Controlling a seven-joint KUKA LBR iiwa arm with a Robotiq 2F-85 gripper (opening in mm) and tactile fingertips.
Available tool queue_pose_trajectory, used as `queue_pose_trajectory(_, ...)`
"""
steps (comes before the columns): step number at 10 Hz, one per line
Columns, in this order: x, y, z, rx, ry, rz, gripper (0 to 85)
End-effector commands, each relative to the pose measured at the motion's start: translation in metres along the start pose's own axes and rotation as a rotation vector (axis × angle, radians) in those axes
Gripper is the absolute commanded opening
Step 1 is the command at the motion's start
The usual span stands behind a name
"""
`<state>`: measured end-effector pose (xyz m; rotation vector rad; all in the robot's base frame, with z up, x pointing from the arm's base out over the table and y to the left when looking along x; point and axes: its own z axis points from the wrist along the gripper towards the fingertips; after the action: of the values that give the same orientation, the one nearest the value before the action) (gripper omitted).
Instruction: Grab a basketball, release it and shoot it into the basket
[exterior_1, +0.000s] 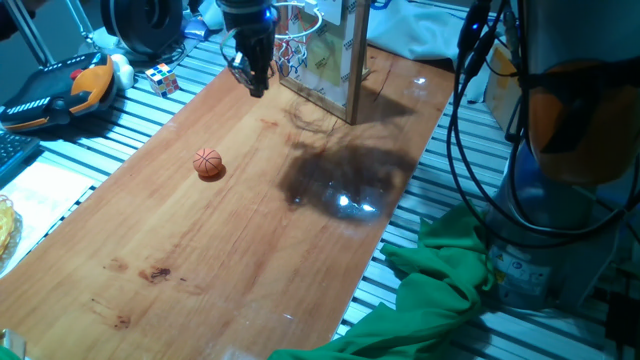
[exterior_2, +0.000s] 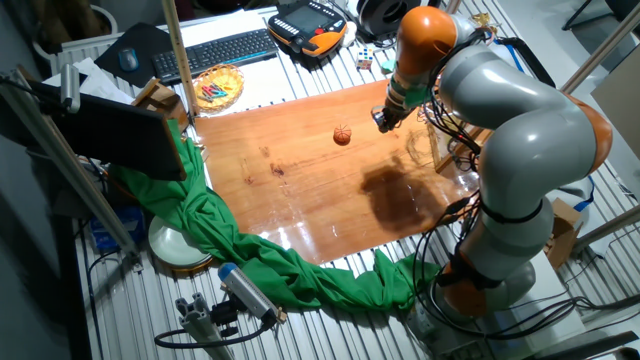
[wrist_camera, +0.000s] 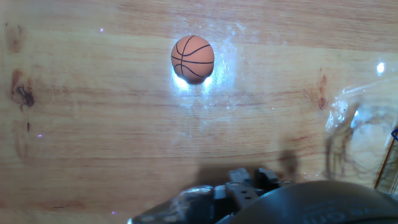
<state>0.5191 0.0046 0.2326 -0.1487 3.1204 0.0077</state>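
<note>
The basketball (exterior_1: 208, 162) is a tiny orange ball with dark seams. It lies alone on the wooden table top (exterior_1: 240, 260), also in the other fixed view (exterior_2: 342, 134) and the hand view (wrist_camera: 193, 58). My gripper (exterior_1: 257, 86) hangs above the table's far end, well apart from the ball and beside the basket (exterior_1: 297, 42). Its fingers look closed together and hold nothing. The basket's white rim and red, white and blue net sit on a clear wood-framed backboard (exterior_1: 337, 62). In the other fixed view my gripper (exterior_2: 381, 120) is right of the ball.
An orange-and-black control pendant (exterior_1: 88, 85) and a puzzle cube (exterior_1: 163, 79) lie off the table's far left corner. A green cloth (exterior_1: 440, 290) drapes along the near right edge. A keyboard (exterior_2: 215, 50) and a wicker bowl (exterior_2: 217, 86) sit beyond the table.
</note>
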Motion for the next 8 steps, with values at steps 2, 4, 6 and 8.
queue_pose_trajectory(2,-0.002,0.001,0.002,0.000,0.000,0.009,0.7)
queue_pose_trajectory(4,-0.006,0.004,0.007,-0.004,0.000,0.021,0.7)
queue_pose_trajectory(6,-0.013,0.007,0.015,-0.006,-0.003,0.030,0.7)
queue_pose_trajectory(8,-0.023,0.014,0.030,-0.009,-0.016,0.046,0.7)
